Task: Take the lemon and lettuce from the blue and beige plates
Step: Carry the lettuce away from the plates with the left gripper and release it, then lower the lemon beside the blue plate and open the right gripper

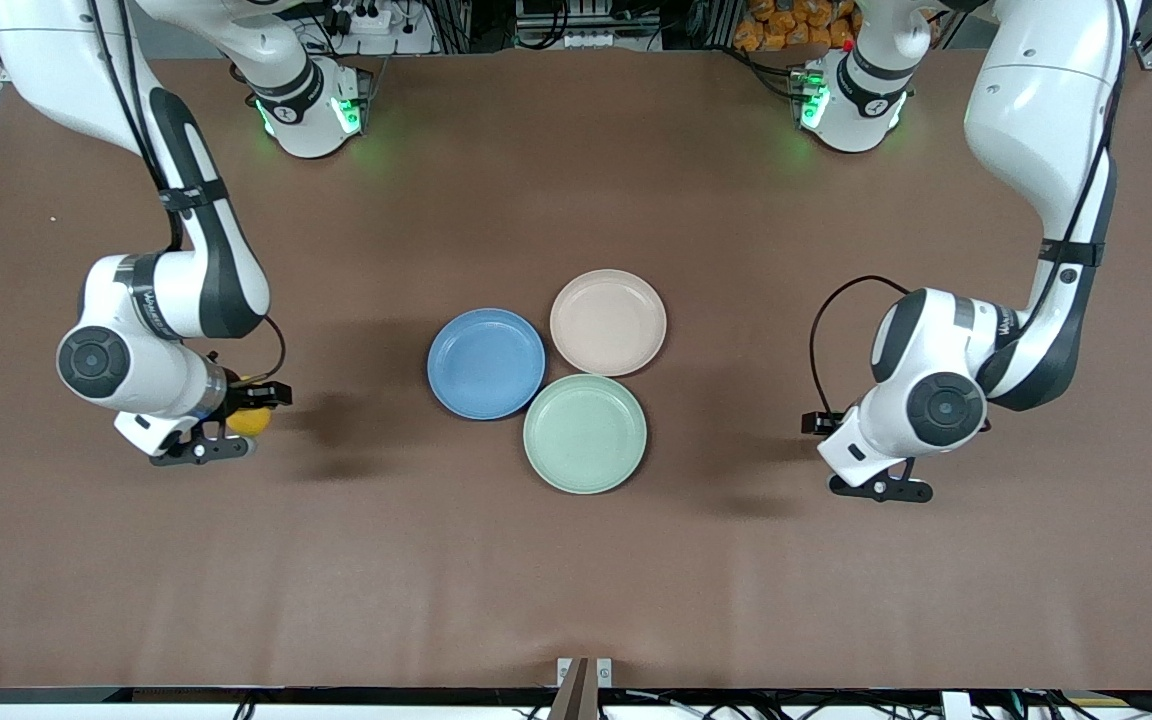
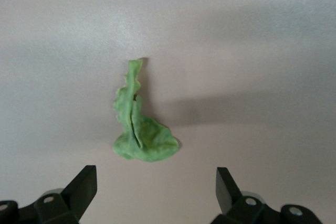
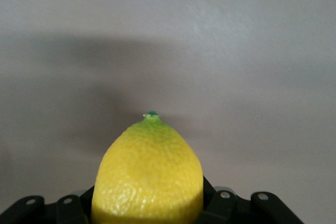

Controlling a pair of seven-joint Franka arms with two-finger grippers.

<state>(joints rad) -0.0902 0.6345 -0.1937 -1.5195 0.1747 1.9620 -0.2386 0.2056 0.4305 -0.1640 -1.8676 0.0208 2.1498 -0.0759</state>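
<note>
My right gripper [image 1: 232, 432] is shut on the yellow lemon [image 1: 250, 420], over bare table toward the right arm's end, well away from the plates. In the right wrist view the lemon [image 3: 149, 171] fills the space between the fingers of the right gripper [image 3: 149, 205]. My left gripper [image 1: 881, 488] is open over bare table toward the left arm's end. In the left wrist view the green lettuce [image 2: 140, 132] lies on the table just clear of the open left gripper [image 2: 156, 182]. The lettuce is hidden in the front view. The blue plate [image 1: 486, 362] and the beige plate [image 1: 608, 321] are empty.
A mint-green plate [image 1: 585, 432], also empty, touches the blue and beige plates and lies nearer to the front camera than both. The three plates sit together mid-table, between the two grippers. The brown table [image 1: 576, 580] is flat.
</note>
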